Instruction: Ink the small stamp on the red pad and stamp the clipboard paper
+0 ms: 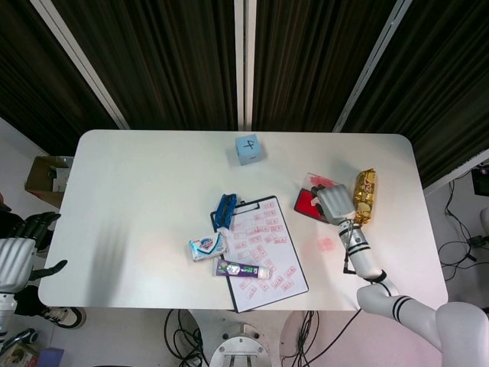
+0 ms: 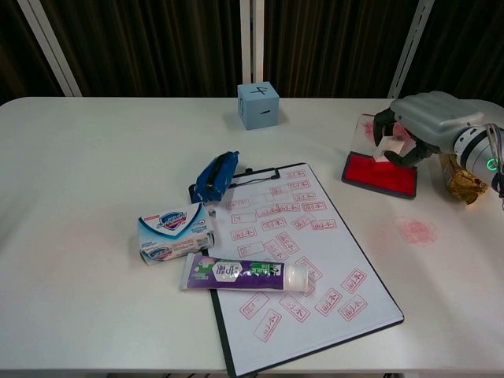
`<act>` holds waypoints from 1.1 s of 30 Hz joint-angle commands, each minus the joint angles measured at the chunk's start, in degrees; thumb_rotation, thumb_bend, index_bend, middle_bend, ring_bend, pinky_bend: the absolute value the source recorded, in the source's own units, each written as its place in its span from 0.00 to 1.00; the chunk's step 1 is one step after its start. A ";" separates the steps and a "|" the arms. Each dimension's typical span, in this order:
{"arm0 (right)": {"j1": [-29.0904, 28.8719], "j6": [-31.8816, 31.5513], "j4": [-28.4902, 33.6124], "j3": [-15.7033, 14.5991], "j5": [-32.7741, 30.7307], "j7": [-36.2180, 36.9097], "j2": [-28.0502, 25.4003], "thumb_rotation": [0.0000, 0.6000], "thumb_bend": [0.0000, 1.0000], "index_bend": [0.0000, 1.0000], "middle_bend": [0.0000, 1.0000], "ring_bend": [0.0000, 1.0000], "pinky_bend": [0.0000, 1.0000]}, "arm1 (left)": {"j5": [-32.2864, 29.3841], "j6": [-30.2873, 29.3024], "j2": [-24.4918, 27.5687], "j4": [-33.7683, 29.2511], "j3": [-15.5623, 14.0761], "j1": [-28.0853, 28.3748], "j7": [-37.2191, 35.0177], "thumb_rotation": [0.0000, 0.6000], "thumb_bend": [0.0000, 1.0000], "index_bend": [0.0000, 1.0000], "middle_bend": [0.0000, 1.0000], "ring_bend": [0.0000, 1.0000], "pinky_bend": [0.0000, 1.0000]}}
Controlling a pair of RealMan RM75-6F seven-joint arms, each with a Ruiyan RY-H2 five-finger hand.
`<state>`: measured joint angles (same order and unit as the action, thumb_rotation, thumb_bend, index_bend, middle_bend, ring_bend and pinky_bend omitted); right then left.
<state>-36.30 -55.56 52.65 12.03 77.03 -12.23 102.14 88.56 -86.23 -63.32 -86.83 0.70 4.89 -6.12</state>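
My right hand (image 2: 425,120) (image 1: 333,202) hovers over the red ink pad (image 2: 376,174) (image 1: 307,203) and pinches the small white stamp (image 2: 387,147) between thumb and fingers. The stamp's lower end sits at the pad's far edge; contact is hard to judge. In the head view the hand hides the stamp. The clipboard paper (image 2: 303,252) (image 1: 263,248), covered with several red stamp marks, lies at mid-table, left of the pad. My left hand (image 1: 19,256) hangs off the table's left edge, fingers apart, holding nothing.
A toothpaste tube (image 2: 244,274) lies across the clipboard. A soap box (image 2: 175,232) and blue pouch (image 2: 216,177) flank its left side. A blue cube (image 2: 258,105) stands behind. A gold packet (image 2: 461,177) sits right of the pad. A red smudge (image 2: 415,231) marks the table.
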 commanded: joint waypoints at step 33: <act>-1.96 1.59 -10.55 -2.00 -1.54 0.65 6.66 1.00 0.53 1.00 0.86 0.83 1.00 | -0.60 1.06 0.60 -0.51 0.33 0.41 0.54 1.00 0.00 0.18 0.17 0.16 0.25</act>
<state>-38.26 -53.92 42.17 10.08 75.43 -11.65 108.73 87.97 -85.18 -62.72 -87.34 1.03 5.29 -5.58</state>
